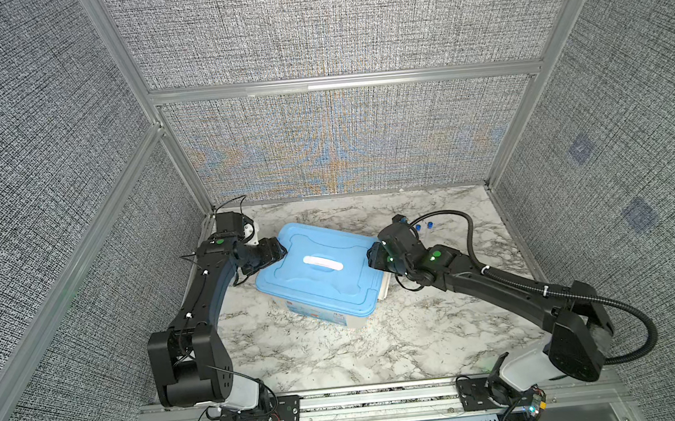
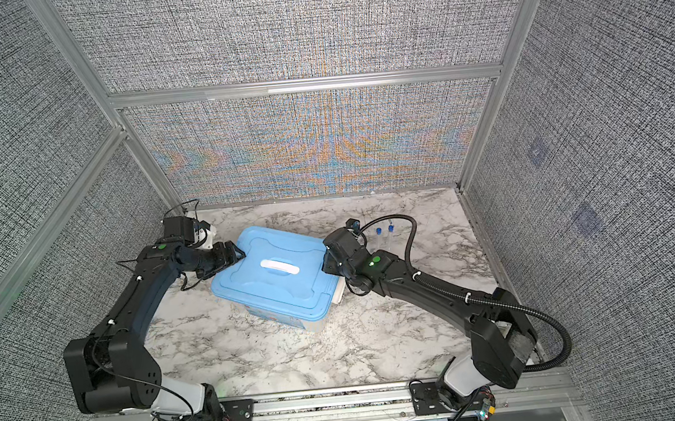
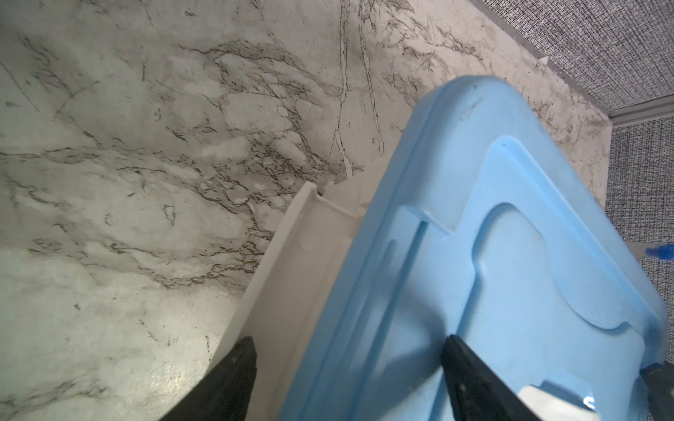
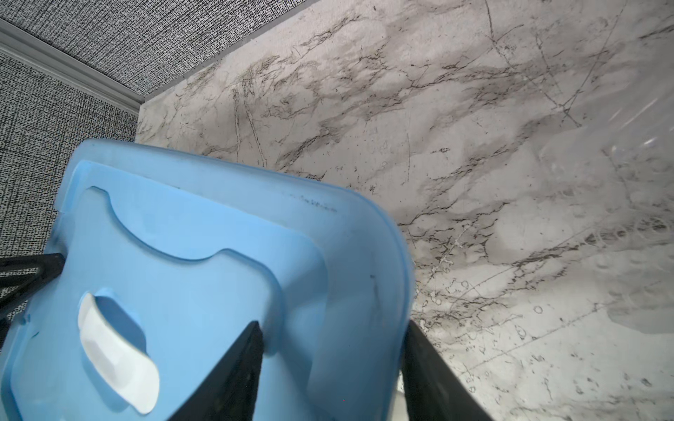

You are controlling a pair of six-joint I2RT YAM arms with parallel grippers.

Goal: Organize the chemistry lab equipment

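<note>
The two clear tubes with blue caps [image 2: 390, 230] lie right of centre in both top views, on the marble table [image 2: 282, 362], their cap ends towards the top of the frame. They sit just beyond the right arm's wrist, beside its looping black cable [image 2: 412, 230]. None of the other small equipment is in view.

I judge the tubes light, stiff and slick, and being round they will likely roll if nudged. The thin clear walls could crack under a hard squeeze. The best hold looks to be across the body just under the cap, where the cap's shoulder stops any slip.

Neither gripper is on them. The left gripper [image 3: 350, 339] brackets the left end of the blue lid [image 1: 305, 289]. One finger lies over the lid's top and the other by the white flange of the tub [image 1: 385, 288]. The right gripper [image 4: 333, 324] brackets the opposite end the same way. From these angles I cannot tell whether either is pinching the rim or merely standing astride it.

The lid sits skewed, with a strip of white rim bare at its lower right corner. It covers the tub's mouth, so nothing can go in until it comes away.

Bare table lies across the lower middle of the frame. Near the tubes, the cable, the right arm and the back wall [image 2: 315, 171] crowd the approach
</note>
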